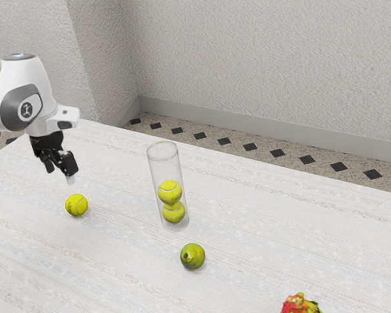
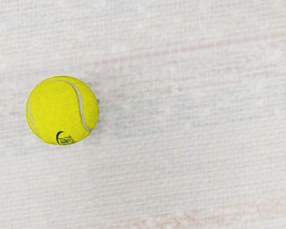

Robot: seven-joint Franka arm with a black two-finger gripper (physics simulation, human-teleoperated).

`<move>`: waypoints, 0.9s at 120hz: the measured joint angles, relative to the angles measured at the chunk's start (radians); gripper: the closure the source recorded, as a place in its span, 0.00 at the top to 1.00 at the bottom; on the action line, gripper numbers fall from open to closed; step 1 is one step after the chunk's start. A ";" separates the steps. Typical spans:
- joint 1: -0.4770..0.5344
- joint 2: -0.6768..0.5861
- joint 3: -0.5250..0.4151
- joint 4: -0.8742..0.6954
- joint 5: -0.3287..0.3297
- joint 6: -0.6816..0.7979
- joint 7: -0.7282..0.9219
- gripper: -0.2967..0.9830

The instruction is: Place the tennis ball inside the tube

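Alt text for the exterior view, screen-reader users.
Robot arm with open fingers poised over a loose tennis ball on a pale table; a clear upright tube nearby holds two stacked tennis balls. Nearer the camera sit a round green fruit and a red-and-yellow object, cut off by the lower edge.

Pale streaked table (image 1: pixel 117 274). Ball (image 1: pixel 77 205) lies lower than gripper (image 1: pixel 60 175), nearest it, not touching. Clear tube (image 1: pixel 161 169) stands farther from gripper; green fruit (image 1: pixel 193 256) farther still; red fruit (image 1: pixel 301 306) farthest.
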 joint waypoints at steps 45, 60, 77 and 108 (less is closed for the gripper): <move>0.059 0.269 0.022 0.060 -0.055 0.192 0.160 0.77; 0.078 0.344 0.022 0.065 -0.097 0.259 0.217 0.77; 0.086 0.414 0.019 0.085 -0.151 0.321 0.268 0.77; 0.086 0.493 0.015 0.113 -0.223 0.375 0.336 0.77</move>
